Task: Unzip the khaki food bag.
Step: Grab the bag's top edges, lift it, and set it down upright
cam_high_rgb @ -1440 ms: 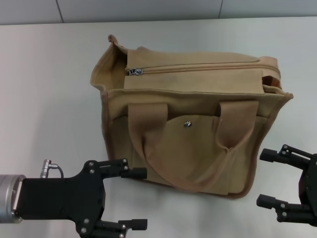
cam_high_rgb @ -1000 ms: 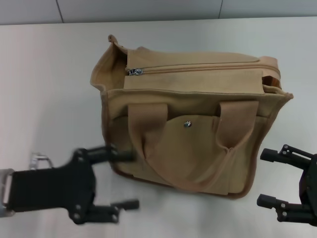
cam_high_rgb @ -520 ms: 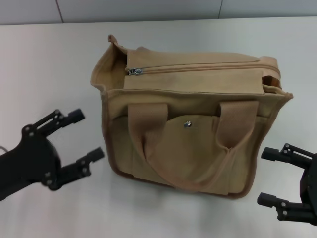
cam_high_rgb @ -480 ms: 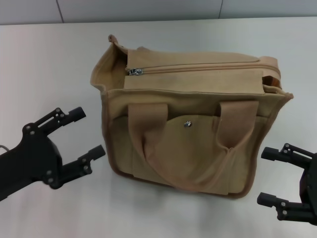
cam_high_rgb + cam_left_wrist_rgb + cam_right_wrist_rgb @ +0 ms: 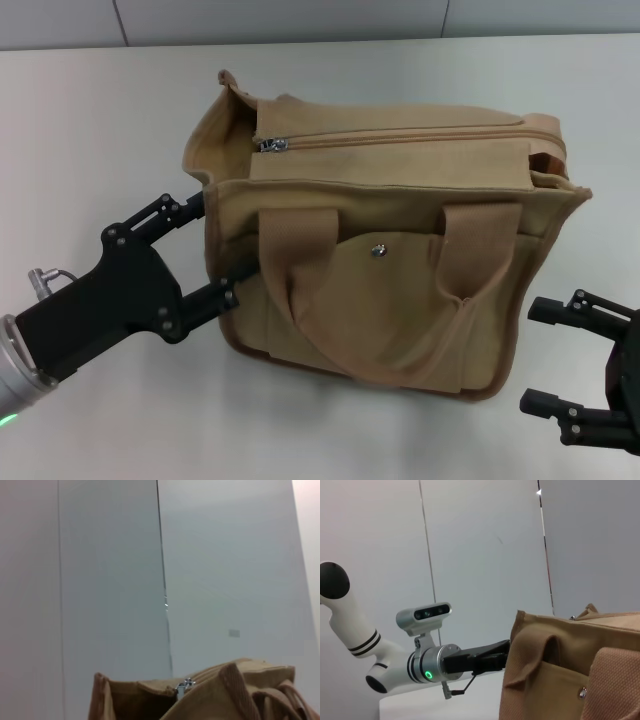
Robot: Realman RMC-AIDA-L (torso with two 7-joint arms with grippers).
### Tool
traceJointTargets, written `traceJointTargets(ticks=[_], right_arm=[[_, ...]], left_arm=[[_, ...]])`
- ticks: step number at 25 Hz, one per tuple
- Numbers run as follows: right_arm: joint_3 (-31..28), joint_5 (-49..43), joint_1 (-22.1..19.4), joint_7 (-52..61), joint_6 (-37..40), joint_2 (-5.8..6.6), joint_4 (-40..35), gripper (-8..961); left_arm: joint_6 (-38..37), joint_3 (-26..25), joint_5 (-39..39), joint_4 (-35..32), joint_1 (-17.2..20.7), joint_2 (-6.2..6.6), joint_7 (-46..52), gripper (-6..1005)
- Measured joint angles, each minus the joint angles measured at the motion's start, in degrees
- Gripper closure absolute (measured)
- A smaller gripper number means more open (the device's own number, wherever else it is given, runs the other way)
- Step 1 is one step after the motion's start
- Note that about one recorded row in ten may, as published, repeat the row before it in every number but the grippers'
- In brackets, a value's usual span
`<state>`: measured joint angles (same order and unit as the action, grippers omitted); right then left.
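The khaki food bag [image 5: 390, 260] stands on the white table, front pocket and metal snap [image 5: 378, 251] toward me. Its top zipper is closed, with the silver pull [image 5: 272, 145] at the bag's left end. My left gripper [image 5: 210, 250] is open at the bag's left side, its fingers either side of the front-left corner edge, well below the pull. My right gripper [image 5: 540, 358] is open and empty, low at the right, clear of the bag. The bag [image 5: 225, 695] and pull [image 5: 185, 685] show in the left wrist view. The right wrist view shows the bag [image 5: 560, 665] and my left arm [image 5: 445, 662].
The white table [image 5: 100, 120] extends around the bag. A grey wall [image 5: 300, 18] runs along its far edge. A small brown tab [image 5: 548, 160] sits at the bag's right end.
My left gripper has swung from the table's front left up and right to the bag's left side, staying open. The right gripper and the bag have not moved.
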<state>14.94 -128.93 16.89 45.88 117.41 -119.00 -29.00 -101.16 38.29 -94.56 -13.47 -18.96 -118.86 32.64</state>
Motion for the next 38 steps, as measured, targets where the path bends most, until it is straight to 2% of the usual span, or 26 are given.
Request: traceJointTargets(ticks=[1, 2, 7, 13, 24, 30, 38], right_arm=[[0.0, 0.0, 0.0, 0.0, 0.0, 0.0, 0.0, 113], [0.0, 0.0, 0.0, 0.0, 0.0, 0.0, 0.0, 113], [0.0, 0.0, 0.0, 0.0, 0.0, 0.0, 0.0, 113], [0.0, 0.2, 0.3, 0.0, 0.0, 0.0, 0.0, 113], [-1.0, 3.7, -0.6, -0.1, 0.3, 0.0, 0.0, 113], [-7.7, 8.0, -1.0, -3.2, 1.1, -0.05, 3.0, 114], [-13.2, 29.0, -1.1, -5.5, 0.9, -0.23, 14.1, 114]], left_arm=[[0.0, 0.0, 0.0, 0.0, 0.0, 0.0, 0.0, 231], [0.6, 0.0, 2.0, 3.5, -0.4, -0.16, -5.9, 232], [1.3, -0.1, 2.3, 4.6, -0.5, -0.01, -7.9, 372], [1.3, -0.1, 3.0, 4.8, -0.7, -0.13, -7.8, 670], [1.5, -0.1, 8.0, 7.0, -2.1, -0.23, -8.1, 875], [1.2, -0.2, 12.6, 7.5, -4.2, -0.23, -8.4, 913], [-0.6, -0.9, 14.8, 3.7, -8.4, -0.01, -8.5, 911]])
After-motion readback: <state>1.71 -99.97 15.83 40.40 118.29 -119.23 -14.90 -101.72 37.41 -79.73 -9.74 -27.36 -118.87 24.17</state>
